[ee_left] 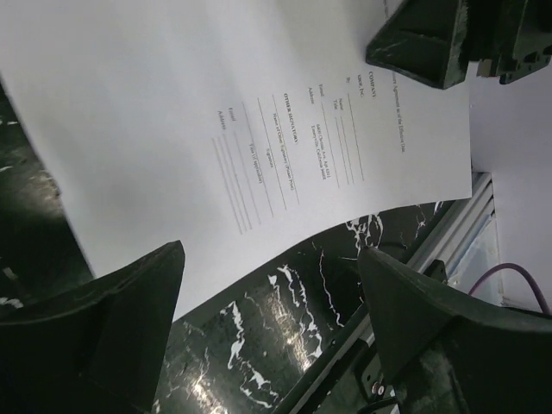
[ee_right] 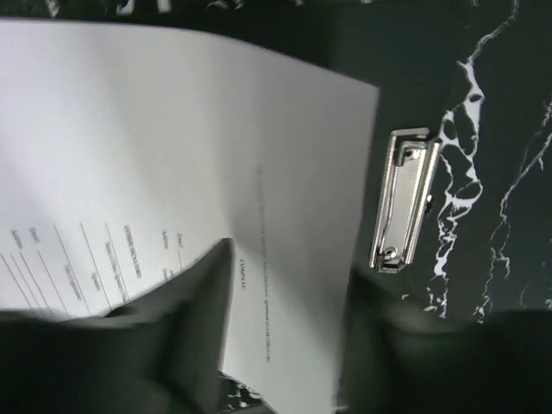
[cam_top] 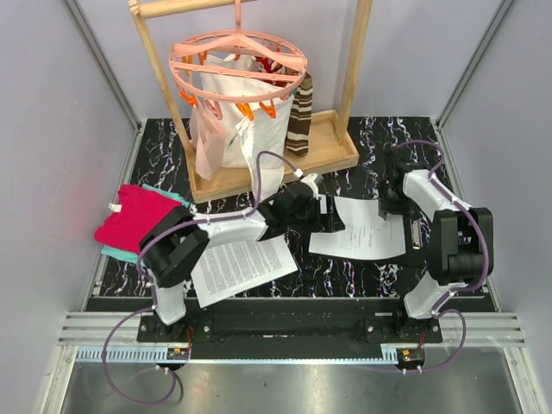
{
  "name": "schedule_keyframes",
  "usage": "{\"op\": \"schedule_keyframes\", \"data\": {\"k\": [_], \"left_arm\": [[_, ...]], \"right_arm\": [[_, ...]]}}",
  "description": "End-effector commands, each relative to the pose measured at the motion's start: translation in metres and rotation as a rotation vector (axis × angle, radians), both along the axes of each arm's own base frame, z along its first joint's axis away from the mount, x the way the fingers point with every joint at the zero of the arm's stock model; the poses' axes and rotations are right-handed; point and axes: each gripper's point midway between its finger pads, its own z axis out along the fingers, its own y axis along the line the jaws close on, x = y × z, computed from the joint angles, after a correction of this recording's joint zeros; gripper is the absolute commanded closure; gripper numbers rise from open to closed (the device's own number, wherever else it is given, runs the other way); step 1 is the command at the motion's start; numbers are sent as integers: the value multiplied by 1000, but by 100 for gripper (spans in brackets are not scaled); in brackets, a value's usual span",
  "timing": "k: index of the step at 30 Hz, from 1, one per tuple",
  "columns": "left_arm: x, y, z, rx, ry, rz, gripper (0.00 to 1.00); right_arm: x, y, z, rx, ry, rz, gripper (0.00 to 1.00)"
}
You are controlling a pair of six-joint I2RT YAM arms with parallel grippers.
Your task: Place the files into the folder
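Left gripper (ee_left: 272,259) spread wide and empty over a printed sheet (cam_top: 360,231), right gripper (ee_right: 289,263) parted astride its opposite edge, folder clip (ee_right: 401,198) just beside, other files (cam_top: 241,267) near left arm (cam_top: 220,231)

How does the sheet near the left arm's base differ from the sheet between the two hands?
The sheet near the left arm's base is densely printed; the sheet between the hands is mostly blank, with few lines. The first lies away from both hands; the second has the left hand and the right hand at its edges. Both are white.
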Motion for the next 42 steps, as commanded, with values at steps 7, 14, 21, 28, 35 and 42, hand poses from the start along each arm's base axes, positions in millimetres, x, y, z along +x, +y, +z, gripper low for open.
{"op": "schedule_keyframes", "data": {"k": [7, 14, 21, 28, 35, 42], "left_arm": [[13, -56, -9, -108, 29, -71, 15], [16, -48, -40, -27, 90, -39, 15], [29, -24, -57, 50, 117, 44, 14], [35, -14, -53, 152, 36, -2, 14], [38, 6, -48, 242, -20, -18, 14], [30, -2, -14, 175, -36, -63, 14]], "right_arm": [[22, -100, 30, -70, -151, -427, 0], [29, -107, 2, 56, -103, -488, 0], [28, -101, -18, 231, -107, -503, 0], [22, -57, -34, 455, -68, -509, 0], [21, -16, -18, 652, -104, -477, 3], [25, 56, -1, 793, -101, -334, 4]]}}
